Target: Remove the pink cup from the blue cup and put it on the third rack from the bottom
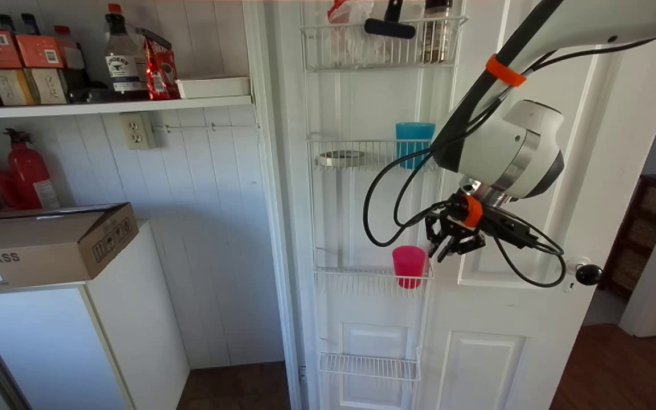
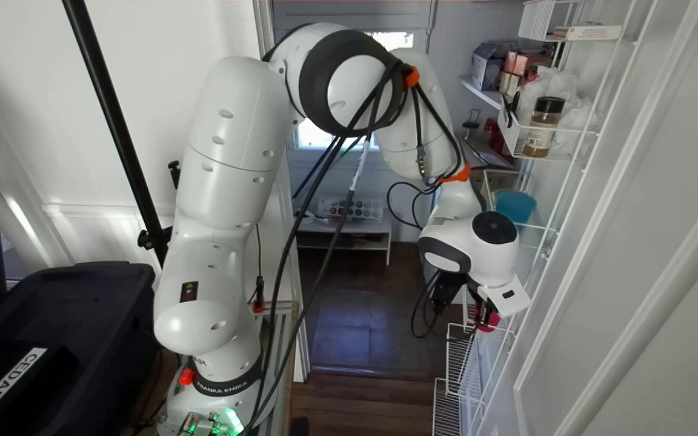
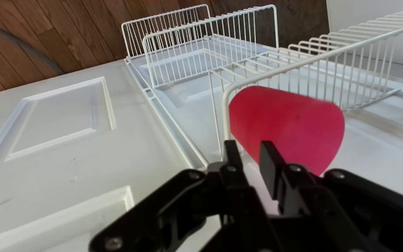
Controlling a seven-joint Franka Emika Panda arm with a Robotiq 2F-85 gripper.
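Note:
The pink cup (image 1: 409, 262) stands upright at the end of a white wire basket, the third rack from the bottom (image 1: 356, 272). Two lower tiers show beyond that basket in the wrist view, where the pink cup (image 3: 289, 122) fills the middle. My gripper (image 3: 248, 145) is slightly open, with a narrow gap and nothing between its fingers. One finger overlaps the cup's side in that view; I cannot tell whether it touches. In an exterior view the gripper (image 1: 436, 254) is right beside the cup. One tier higher sits the blue cup (image 1: 415, 134), with nothing pink visible in it.
A tape roll (image 1: 341, 158) shares the blue cup's basket. Below the pink cup hangs another wire basket (image 1: 369, 364). The arm's loose cable (image 1: 365, 208) loops in front of the rack. A door knob (image 1: 589, 274) sticks out to the right in that exterior view.

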